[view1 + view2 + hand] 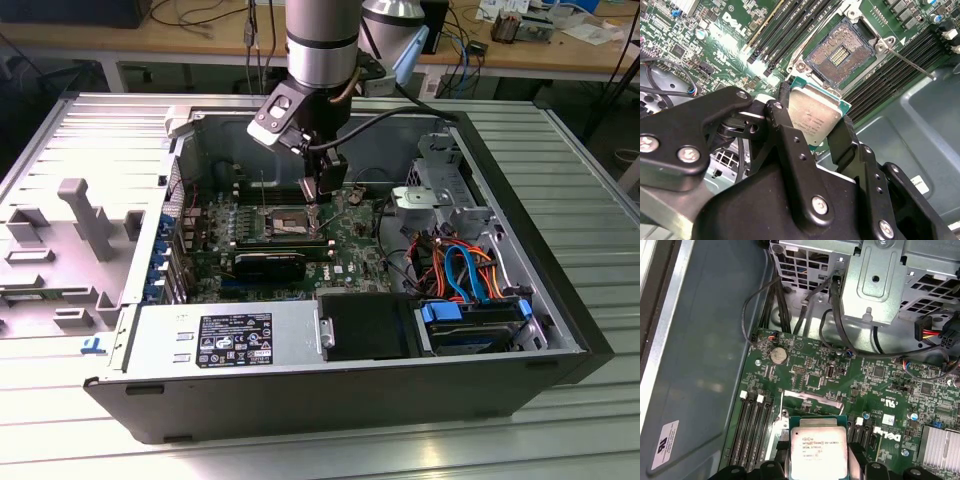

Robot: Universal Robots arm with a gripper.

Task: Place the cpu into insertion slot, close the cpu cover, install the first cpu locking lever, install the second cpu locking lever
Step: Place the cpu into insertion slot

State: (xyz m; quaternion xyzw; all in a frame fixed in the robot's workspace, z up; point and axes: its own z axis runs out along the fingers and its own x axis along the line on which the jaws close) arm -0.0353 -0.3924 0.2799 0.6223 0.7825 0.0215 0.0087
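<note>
My gripper (812, 119) is shut on the cpu (816, 116), a flat square chip with a dull silver top and green edge, gripped by two opposite edges between the black fingers (785, 115). The chip (819, 450) hangs just above the motherboard. The insertion slot (842, 52) lies open and bare, a dark square socket with a metal rim, just beyond the chip. In the exterior view the gripper (322, 203) hovers at the right edge of the socket (285, 218). A thin locking lever (912, 62) sticks up beside the socket. A shiny metal plate (812, 401), perhaps the cpu cover, shows past the chip.
Black memory slots (790, 30) flank the socket on both sides. A metal drive cage (440, 195) and coloured cables (455, 265) crowd the exterior view's right. A long black card (270, 265) and the power supply (225, 340) sit nearer the camera. Case walls (560, 270) surround the board.
</note>
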